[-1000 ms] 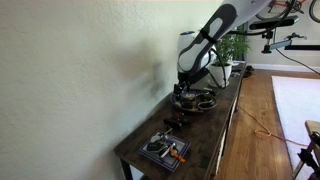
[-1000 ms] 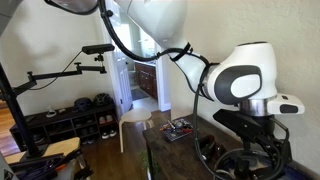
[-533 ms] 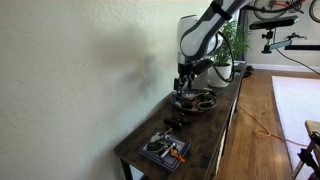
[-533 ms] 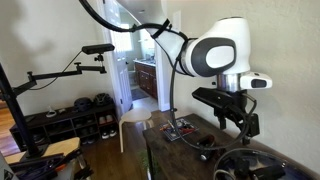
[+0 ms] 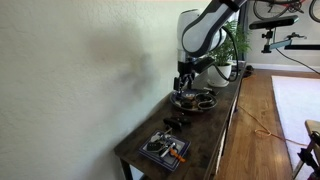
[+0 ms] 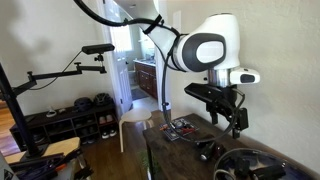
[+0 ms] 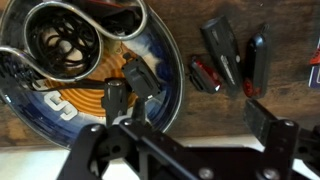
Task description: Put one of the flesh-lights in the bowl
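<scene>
The narrow dark table (image 5: 196, 128) runs along the wall. In the wrist view a pale band lies past its edge at 6 o'clock, close beneath the bowl (image 7: 70, 106), so there is little room on that side. Bare wood opens toward 3 o'clock. The gripper (image 7: 186, 108) hangs above the bowl's 3 o'clock rim with its jaws spread wide and nothing between them. In an exterior view the gripper (image 5: 183, 82) is clear of the bowl (image 5: 197, 101), with free air around it. The bowl is wide, shallow and glossy, with orange rings on a bluish inside. One flashlight (image 7: 140, 78), black and stubby, lies tilted on the bowl's inner slope near 3 o'clock. It looks just beside the near fingertip, but the two do not touch. A round wire object (image 7: 60, 40) fills the bowl's 10 o'clock part. On the table at 2 o'clock from the bowl lie two more flashlights (image 7: 222, 50) and, nearer the rim, a red-tipped item (image 7: 203, 73). A dark tray (image 5: 165, 150) sits well apart toward the table's near end, and a potted plant (image 5: 230, 45) stands behind the arm.
</scene>
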